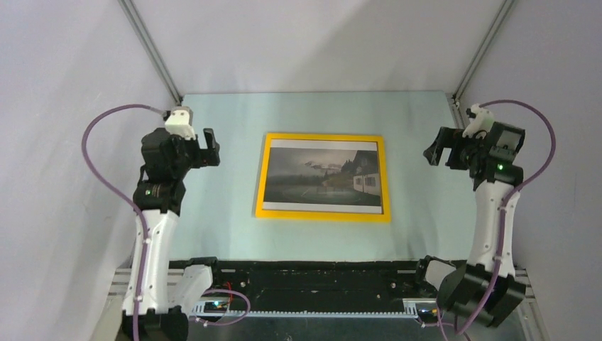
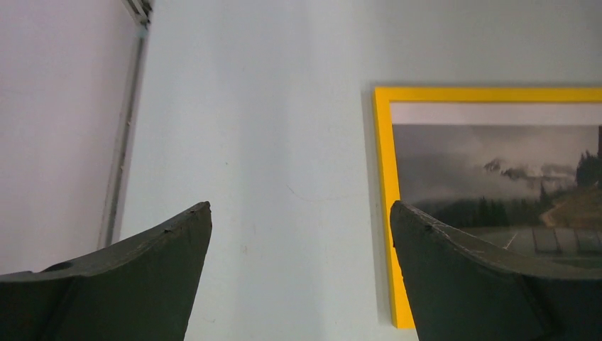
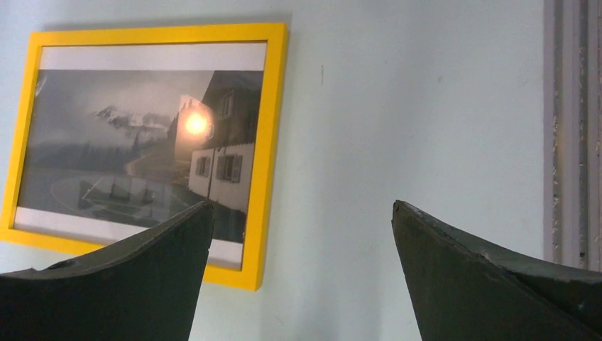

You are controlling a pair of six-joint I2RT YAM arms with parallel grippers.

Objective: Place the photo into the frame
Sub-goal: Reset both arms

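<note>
The frame (image 1: 324,216) lies flat in the middle of the table, its edges bright yellow. Inside it sits the photo (image 1: 323,176), a dark misty landscape with a mountain and a white house, white strips along two edges. In the left wrist view the frame (image 2: 384,185) and photo (image 2: 490,170) lie to the right. The right wrist view shows the frame (image 3: 273,142) and photo (image 3: 128,142) to the left, with a lamp glare on the pane. My left gripper (image 1: 209,148) hovers left of the frame, open and empty (image 2: 301,213). My right gripper (image 1: 434,148) hovers right of it, open and empty (image 3: 302,213).
The pale blue table (image 1: 419,213) is walled in by white panels with metal corner rails (image 1: 150,48) at the back left and back right. A black rail (image 1: 312,278) with the arm bases runs along the near edge.
</note>
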